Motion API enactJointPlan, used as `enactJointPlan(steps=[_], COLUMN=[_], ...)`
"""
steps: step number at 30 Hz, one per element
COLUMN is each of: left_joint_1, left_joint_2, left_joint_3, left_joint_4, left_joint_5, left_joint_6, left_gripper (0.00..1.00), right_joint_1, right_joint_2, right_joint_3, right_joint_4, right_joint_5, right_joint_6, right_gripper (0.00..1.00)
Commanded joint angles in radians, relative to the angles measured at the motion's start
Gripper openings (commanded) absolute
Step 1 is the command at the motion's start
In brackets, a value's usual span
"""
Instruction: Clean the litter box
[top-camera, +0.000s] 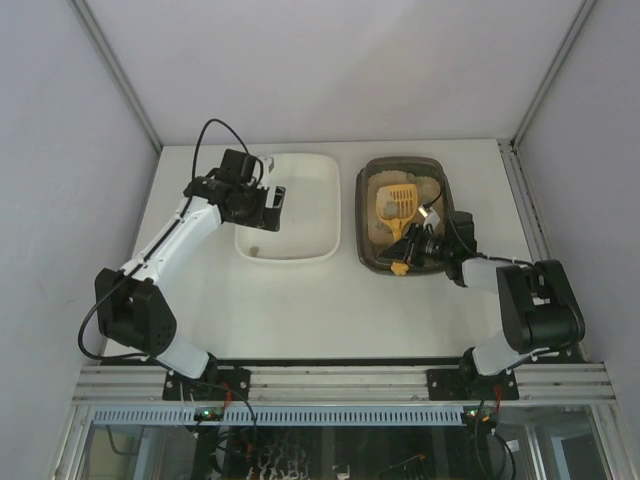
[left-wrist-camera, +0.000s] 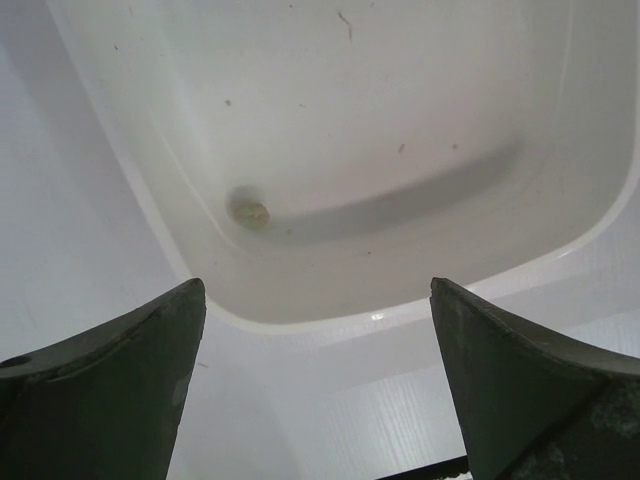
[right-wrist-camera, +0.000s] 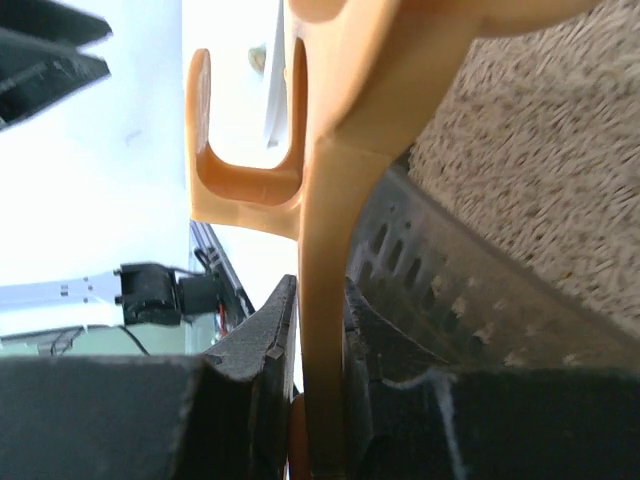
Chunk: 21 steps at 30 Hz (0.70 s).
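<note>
We see the dark brown rounded-rectangular plastic litter box (top-camera: 363, 225) on the far right part of the white desk (top-camera: 300, 310), its floor covered in beige sandy litter (top-camera: 385, 232). The right hand (right-wrist-camera: 318, 292) is pinched almost closed on the thin handle of the yellow slotted plastic scoop (top-camera: 397, 203), whose head is held up over the litter toward the far end of the box. The left hand (left-wrist-camera: 317, 287) is spread wide with nothing in it, hovering over the left side of the white rounded-rectangular plastic tub (top-camera: 310, 175), which sits just beside the box on its left.

Our main worry is the grip: the handle is a narrow strip, so the scoop's weight could twist it between the fingers and tip the load. Nothing steadies the box, so a hard push of the scoop against its wall could slide it on the desk. On the way to the tub, we judge that litter could sift through the slots or drop onto the strip of bare desk between the two.

One small brownish clump (left-wrist-camera: 250, 212) lies in a corner of the tub, among a few specks. The left arm over the tub may crowd a dumping move, and the right hand is over the near end of the box
</note>
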Motion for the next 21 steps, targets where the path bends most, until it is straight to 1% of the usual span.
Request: enactJointPlan(steps=[1, 5, 10, 16, 18, 21], left_joint_1=[0.016, 0.021, 0.023, 0.022, 0.023, 0.023], left_joint_2=[-0.045, -0.036, -0.039, -0.039, -0.04, -0.042], left_joint_3=[-0.025, -0.021, -0.021, -0.022, -0.024, -0.031], left_joint_4=[0.028, 0.017, 0.018, 0.024, 0.022, 0.023], left_joint_5=[-0.003, 0.002, 0.007, 0.012, 0.016, 0.02], left_joint_6=[0.045, 0.05, 0.052, 0.051, 0.052, 0.053], left_gripper=[0.97, 0.97, 0.97, 0.97, 0.97, 0.97], right_joint_1=[-0.051, -0.093, -0.09, -0.081, -0.074, -0.05], right_joint_2=[0.061, 0.146, 0.177, 0.243, 0.277, 0.277], right_joint_3=[-0.051, -0.081, -0.099, -0.144, -0.138, -0.13], right_joint_4=[0.331, 0.563, 0.743, 1.093, 1.154, 1.16], right_joint_5=[-0.011, -0.102, -0.179, -0.192, -0.205, -0.209], right_joint_6=[0.094, 0.241, 0.337, 0.501, 0.538, 0.542], right_gripper=[0.0, 0.0, 0.0, 0.0, 0.0, 0.0])
